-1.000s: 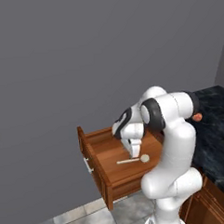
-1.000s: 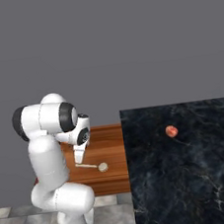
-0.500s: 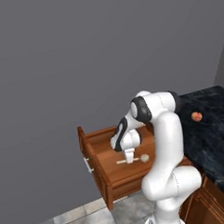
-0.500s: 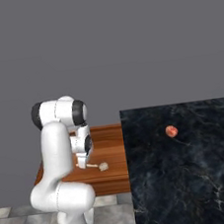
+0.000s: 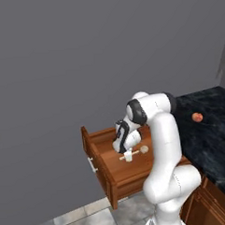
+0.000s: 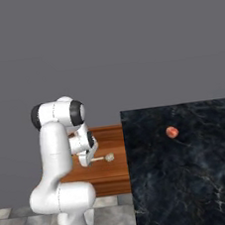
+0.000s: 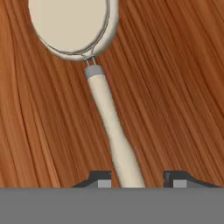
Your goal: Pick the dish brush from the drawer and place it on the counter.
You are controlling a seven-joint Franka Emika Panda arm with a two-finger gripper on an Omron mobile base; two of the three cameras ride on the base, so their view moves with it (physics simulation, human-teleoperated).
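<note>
The dish brush (image 7: 109, 118) lies flat on the floor of the open drawer (image 5: 118, 175), its round head toward 12 o'clock in the hand view. The gripper (image 7: 136, 180) straddles its handle, jaws partly spread, a gap on the right side. The tabletop (image 6: 192, 174) carries a small red fruit (image 6: 172, 132).

Drawer (image 5: 113, 173), reddish-brown wood, pulled open, sits left of the table (image 6: 192, 174). Brush (image 7: 105, 109) lies flat on drawer floor, round head at 12 o'clock in hand view, handle running to 6. Table: dark veined slab, w/ small red-orange fruit (image 6: 172, 132) on it, twd 12 o'clock edge.
</note>
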